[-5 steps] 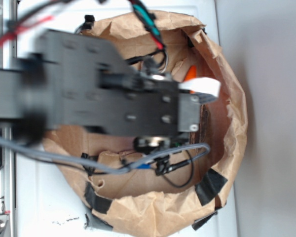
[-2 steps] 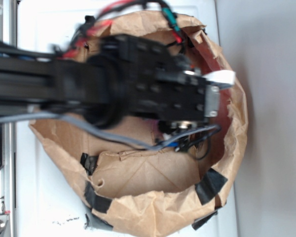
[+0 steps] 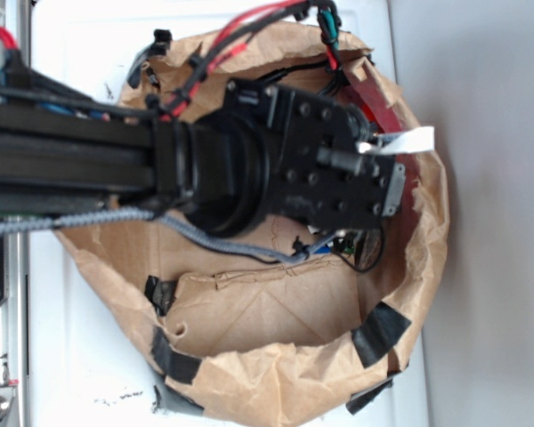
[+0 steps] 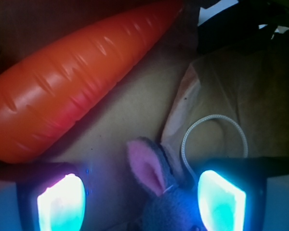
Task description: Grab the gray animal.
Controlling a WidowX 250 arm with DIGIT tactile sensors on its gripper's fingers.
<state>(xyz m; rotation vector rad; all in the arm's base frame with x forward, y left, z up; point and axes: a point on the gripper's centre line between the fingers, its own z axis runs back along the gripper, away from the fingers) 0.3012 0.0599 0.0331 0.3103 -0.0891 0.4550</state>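
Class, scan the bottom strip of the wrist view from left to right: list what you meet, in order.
Left glowing pad of the hand → pink-lined ear of the gray animal → white loop cord → right glowing pad.

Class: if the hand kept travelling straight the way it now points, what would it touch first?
Probably the gray animal, whose head and ear sit between the open hand's glowing fingers. The carrot lies off that line. Depth is uncertain.
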